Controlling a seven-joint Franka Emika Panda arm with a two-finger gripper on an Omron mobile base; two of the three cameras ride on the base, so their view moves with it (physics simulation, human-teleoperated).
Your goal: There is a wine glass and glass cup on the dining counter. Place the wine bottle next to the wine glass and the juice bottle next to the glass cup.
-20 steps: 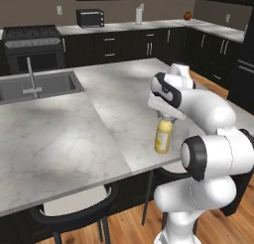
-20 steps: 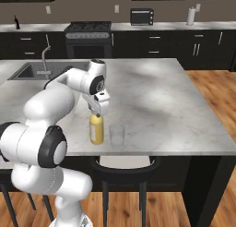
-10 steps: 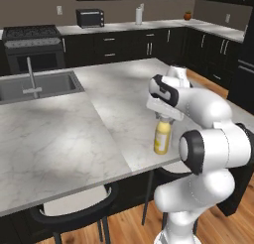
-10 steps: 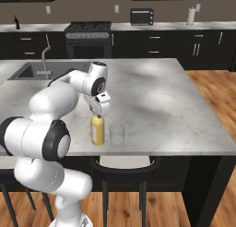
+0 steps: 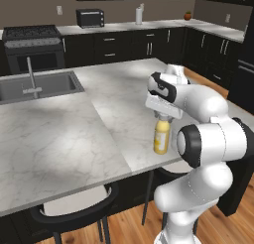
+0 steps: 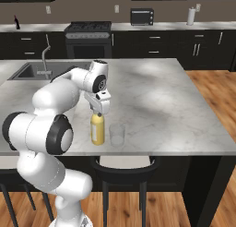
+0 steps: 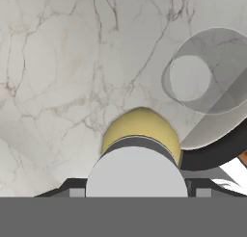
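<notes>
From the left base view we see the juice bottle [image 5: 161, 137] standing upright on the dining counter [image 5: 59, 134], near its front edge, with the gripper [image 5: 163, 116] directly over its cap. The arm's white links cover whatever lies just beyond the bottle here, so this view does not let us judge its neighbour.

In the right base view the juice bottle [image 6: 97, 128] stands just beside the glass cup [image 6: 117, 134], apart from it by a narrow gap, both near the counter's front edge. We judge this half of the task as good as done, provided the bottle is let go. The gripper [image 6: 97, 111] sits at the cap, but the hand hides the finger tips, so we cannot tell whether the claw is pinching the cap or has already spread. The wine half is left: on this stretch of the dining counter [image 6: 175, 106] we make out neither wine glass nor wine bottle.

In the hand view we look straight down on the white cap and the yellow shoulder of the juice bottle [image 7: 140, 127], with the glass cup [image 7: 205, 72] close by on the marble. The cap fills the bottom middle and the finger tips are cut off at the lower edge, so the grip remains unreadable.
</notes>
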